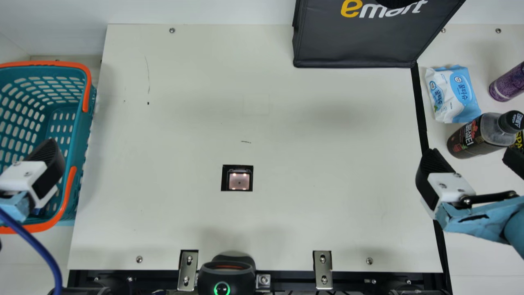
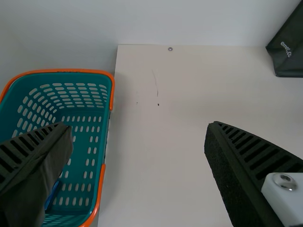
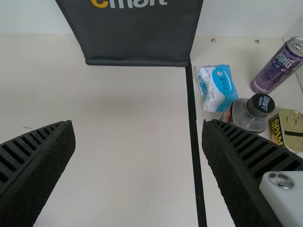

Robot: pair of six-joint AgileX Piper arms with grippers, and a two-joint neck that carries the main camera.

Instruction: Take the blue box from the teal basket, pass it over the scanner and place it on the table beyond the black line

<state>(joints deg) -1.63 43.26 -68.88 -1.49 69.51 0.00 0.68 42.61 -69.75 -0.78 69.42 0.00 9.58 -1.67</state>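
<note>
My left gripper [image 1: 32, 176] is over the front part of the teal basket [image 1: 78, 135] in the main view. In the left wrist view the left gripper [image 2: 138, 135] has its fingers wide apart and empty. Part of the blue box [image 2: 53, 195] shows low inside the basket [image 2: 92, 137], partly hidden by a finger. A square scanner window [image 1: 239, 181] is set in the table. My right gripper [image 1: 468, 155] stands open near the black line [image 1: 420, 110]; in the right wrist view the right gripper [image 3: 138, 127] holds nothing and the line [image 3: 193, 123] passes beyond its fingers.
A black bag [image 1: 356, 41] stands at the back. Beyond the line are a wipes pack [image 1: 452, 94], a dark bottle [image 1: 470, 137], a purple can [image 1: 507, 82] and a yellow tin [image 3: 288, 130]. A black device [image 1: 226, 276] sits at the front edge.
</note>
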